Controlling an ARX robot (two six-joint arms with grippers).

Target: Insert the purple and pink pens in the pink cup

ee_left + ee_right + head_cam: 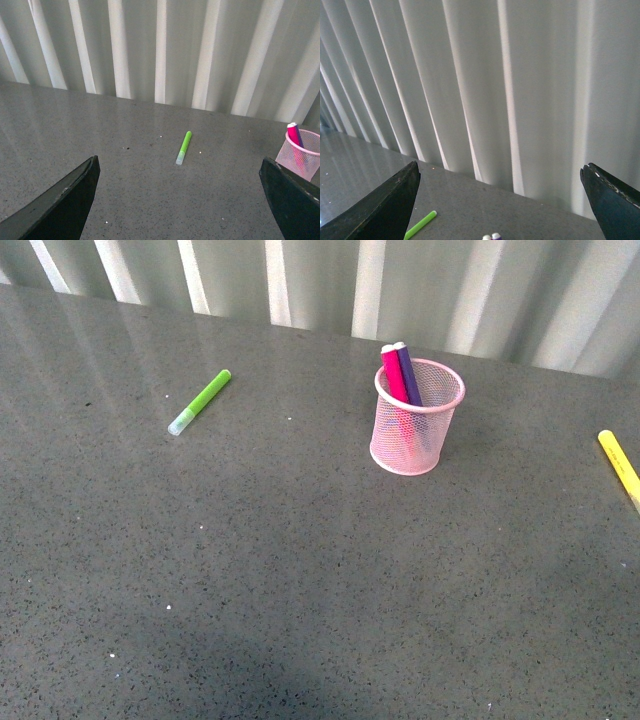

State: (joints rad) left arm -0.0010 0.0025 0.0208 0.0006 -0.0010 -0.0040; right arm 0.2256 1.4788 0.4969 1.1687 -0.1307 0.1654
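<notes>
Grippers (180,200) (500,200) both gape wide and empty in the wrist views; the front view shows neither. There, pink pen (393,373) and purple pen (408,372) stand in the pink cup (415,430), right of centre; only it shows the yellow marker (620,466).

Left pincer (180,200) and right pincer (500,200) both gape wide, seemingly empty.

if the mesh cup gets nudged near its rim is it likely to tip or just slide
The pink mesh cup is probably light, being open wire, so a low push would likely slide it on the smooth table. The pink pen and purple pen lean to one side above the rim, so a high nudge might tip it.
</notes>
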